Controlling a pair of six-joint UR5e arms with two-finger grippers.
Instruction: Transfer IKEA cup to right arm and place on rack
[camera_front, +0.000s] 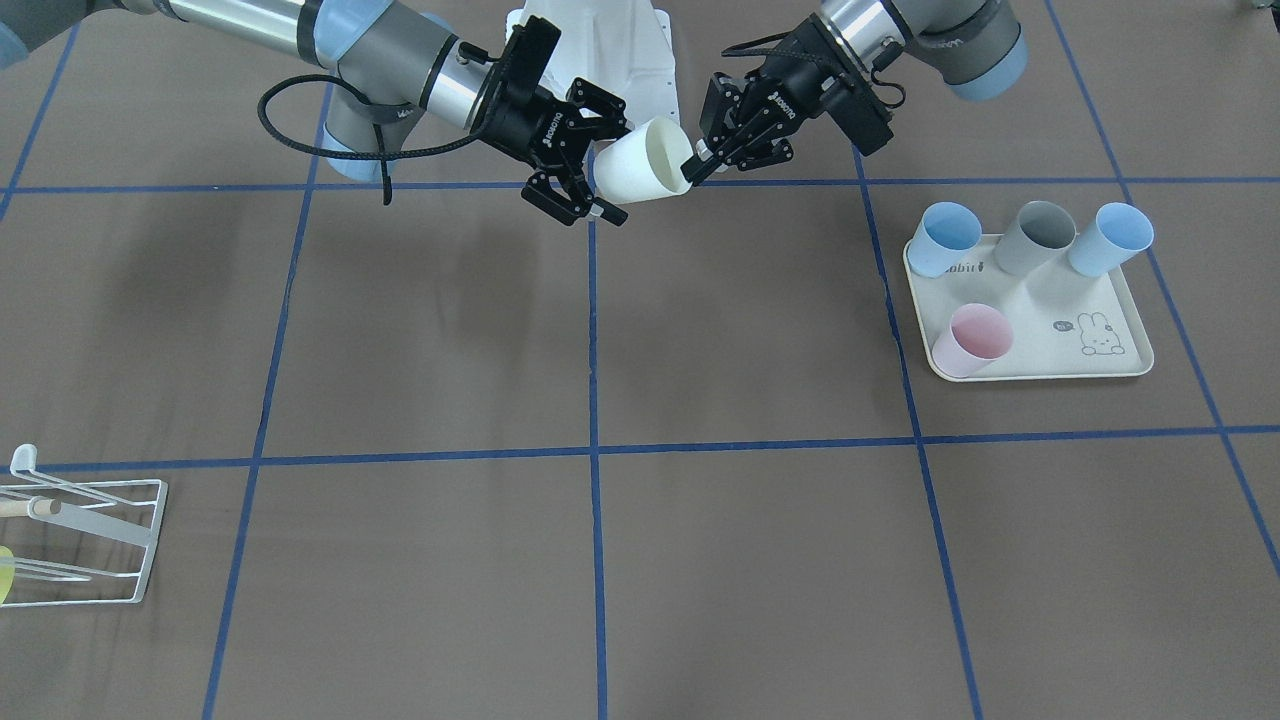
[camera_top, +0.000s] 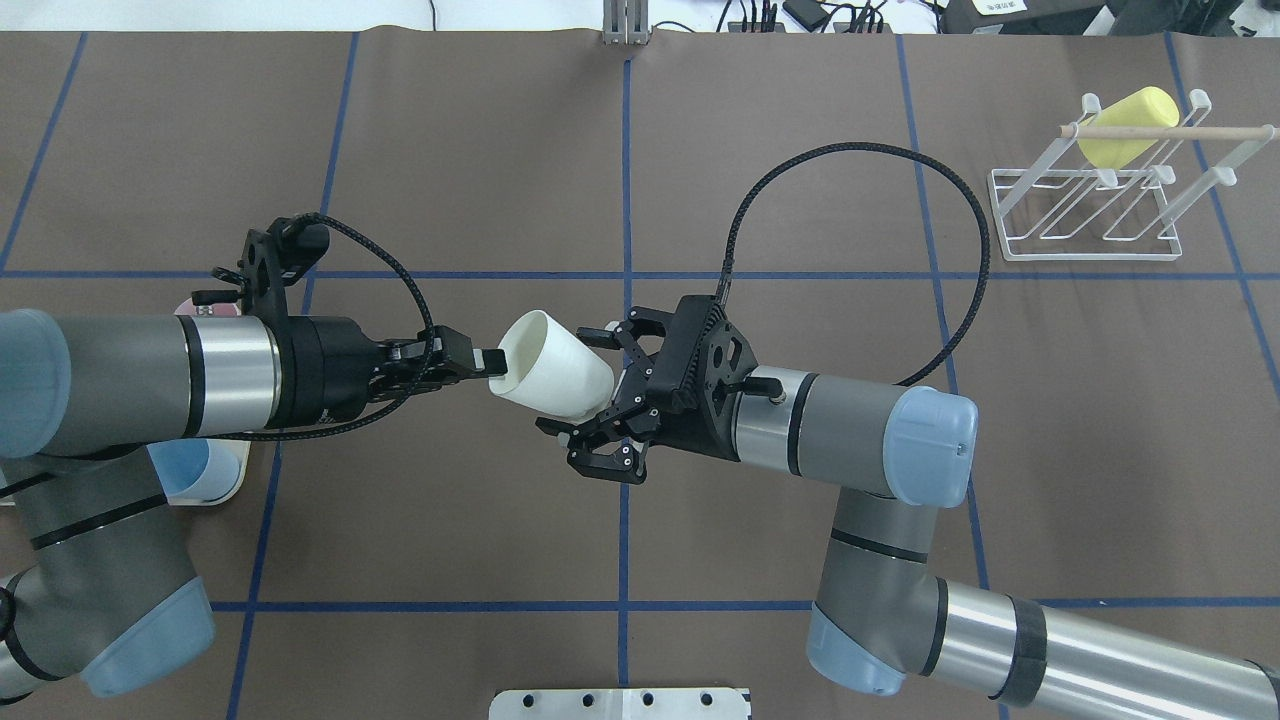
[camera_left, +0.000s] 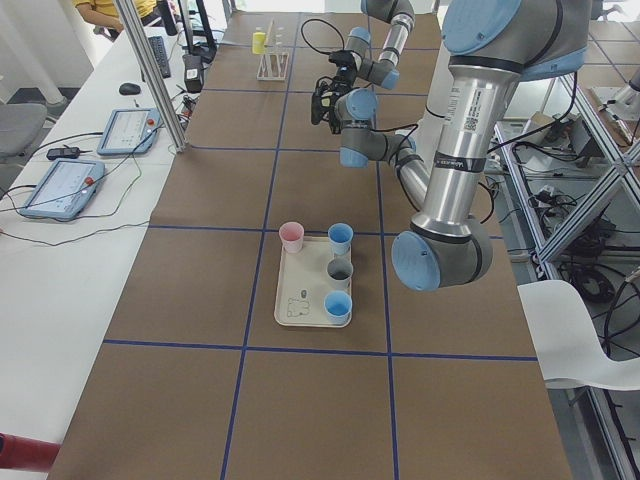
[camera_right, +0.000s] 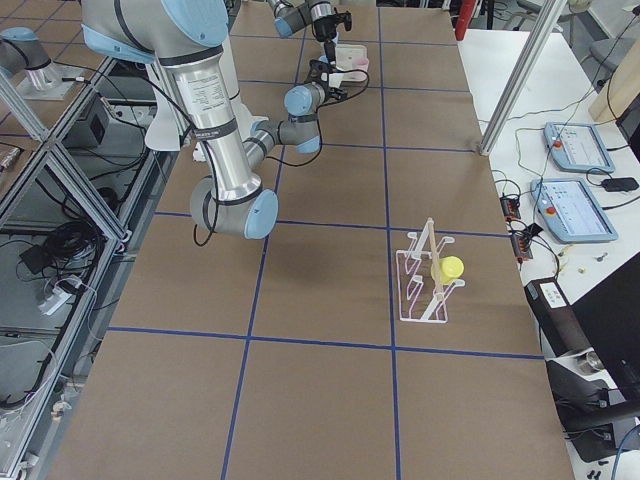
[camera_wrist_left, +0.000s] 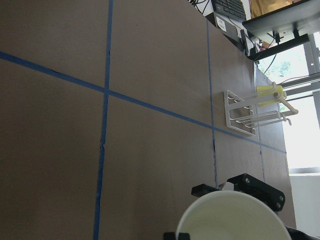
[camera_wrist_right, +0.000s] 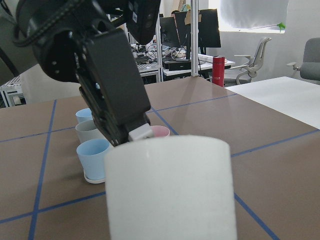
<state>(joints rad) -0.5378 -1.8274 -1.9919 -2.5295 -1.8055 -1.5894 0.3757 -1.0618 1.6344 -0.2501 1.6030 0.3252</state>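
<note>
The white cup hangs in the air over the middle of the table, tipped on its side. The left gripper has its jaws pinched on the cup's rim, one finger inside the mouth and one outside. The right gripper stands with its jaws spread wide, one finger on either side of the cup's closed end; from here I cannot tell if they touch it. The rack sits well apart, with a yellow cup on it.
</note>
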